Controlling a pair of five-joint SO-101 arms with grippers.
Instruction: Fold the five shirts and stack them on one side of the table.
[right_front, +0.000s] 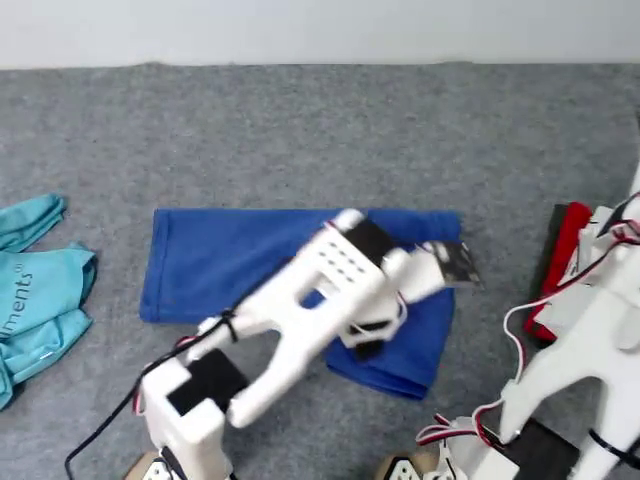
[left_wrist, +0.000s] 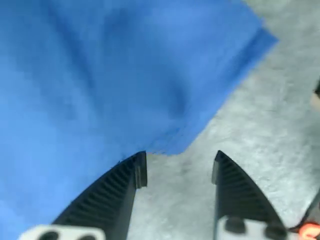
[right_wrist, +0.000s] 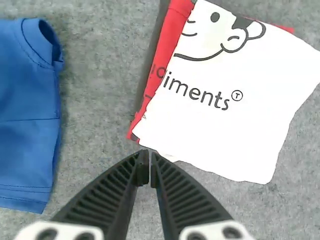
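**Left claw (left_wrist: 180, 162) open at blue shirt (left_wrist: 100, 75) edge; right claw (right_wrist: 149, 159) shut, empty**

Left claw: jaws spread wide, nothing between them. One fingertip (left_wrist: 141, 165) sits right at the blue shirt's hem, close to a corner. The other is over bare grey mat (left_wrist: 260, 125). Can't tell whether that first tip actually touches cloth. Blue fabric runs away ahead of the claw and under that one finger.

High view: left arm (right_front: 300, 320) lies diagonally across the blue shirt, with the claw out over the end nearest the other arm. The shirt is flat mid-table, a long rectangle, and the end under the claw is deeper than the rest.

Right claw: jaws closed tip to tip, gripping nothing, over the mat. Just ahead of the tips is a folded white shirt (right_wrist: 235, 115), printed side up. It lies on top of a folded red shirt (right_wrist: 165, 45), and red shows along one side edge of the white. The tips are right at the white shirt's near edge. The blue shirt's collar end is off to one side of this claw, with a strip of mat between it and the red/white stack.

Teal shirt (right_front: 40, 290): well apart from both claws, at the table edge opposite the stack, crumpled, not folded.
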